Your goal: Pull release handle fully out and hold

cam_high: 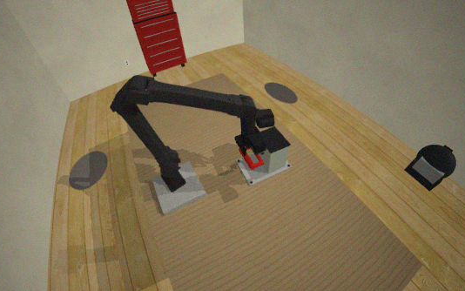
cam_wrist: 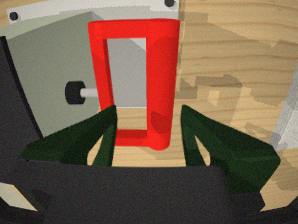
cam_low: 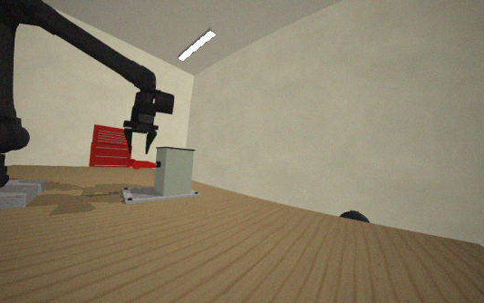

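So the landmark here is the grey housing box [cam_low: 174, 170] bolted to its base plate [cam_low: 130, 198]; everything below is relative to that. The red release handle [cam_wrist: 148, 83] sticks out sideways from the box's face, on the side toward the arm's pedestal, a rectangular loop lying roughly level above the plate; it looks not pulled out yet, though I can't judge its travel from these views.

The gripper [cam_low: 140, 146] hangs just above the handle, beside the box's upper edge, pointing down; its dark green fingers are spread about halfway with nothing between them; in the wrist view they straddle the loop's outer end bar, not touching it.

My take on doing this step well: come straight down so the outer cross bar of the loop sits deep between the fingers, not at the tips; keep the fingers off the base plate and off the box face, since only the grip may be touched; centre the bar before squeezing, because it currently looks a bit nearer one finger; then pull in line with the small pale grey rod [cam_wrist: 75, 91] that joins the handle to the box, away from the box, no twisting.
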